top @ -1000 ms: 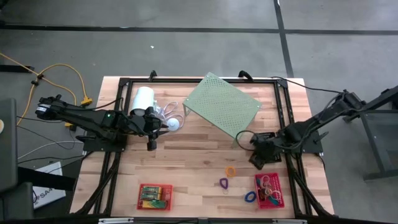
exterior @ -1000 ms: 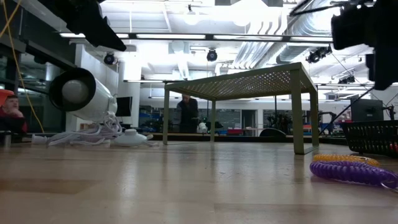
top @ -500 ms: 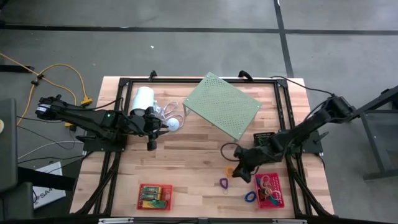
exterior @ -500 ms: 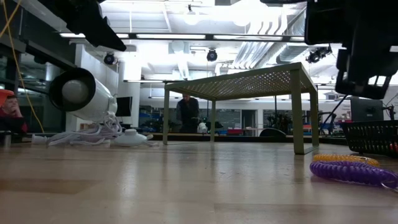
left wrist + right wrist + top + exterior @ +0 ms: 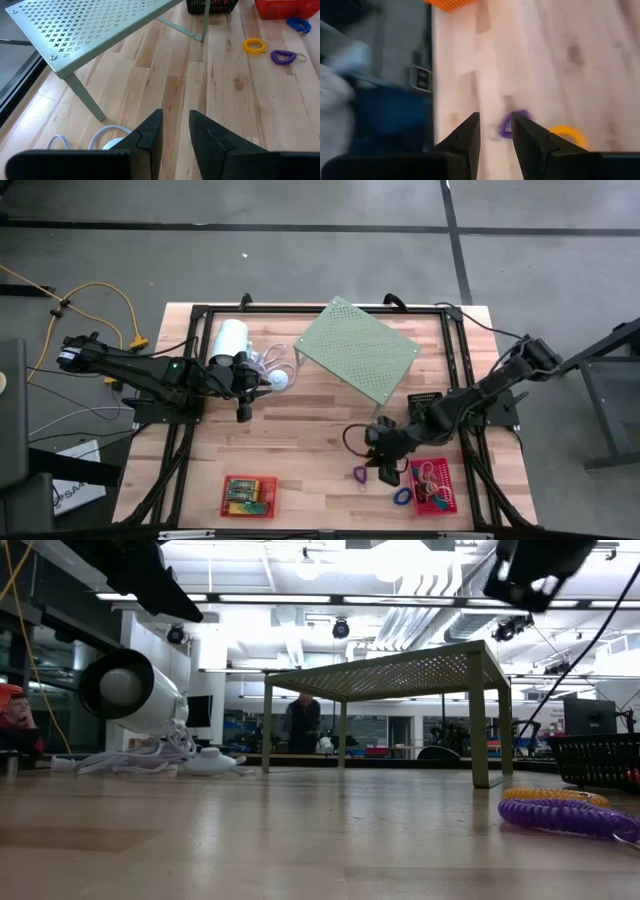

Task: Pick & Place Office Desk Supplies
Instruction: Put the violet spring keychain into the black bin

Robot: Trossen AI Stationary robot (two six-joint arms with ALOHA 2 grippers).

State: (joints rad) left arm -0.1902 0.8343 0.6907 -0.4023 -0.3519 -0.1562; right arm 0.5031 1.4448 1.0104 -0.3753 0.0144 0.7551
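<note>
The perforated shelf (image 5: 358,349) stands at the table's (image 5: 310,430) far middle, with the cylinder (image 5: 229,339) and its cord (image 5: 272,366) to its left. The left gripper (image 5: 242,412) hangs just in front of the cylinder. A mesh basket (image 5: 423,401) sits right of the shelf's near corner. The right gripper (image 5: 383,462) hovers over the coil loops (image 5: 359,474) at the near right. Another basket (image 5: 433,487) lies right of those loops, and a third (image 5: 248,494) sits at the near edge, left of centre
</note>
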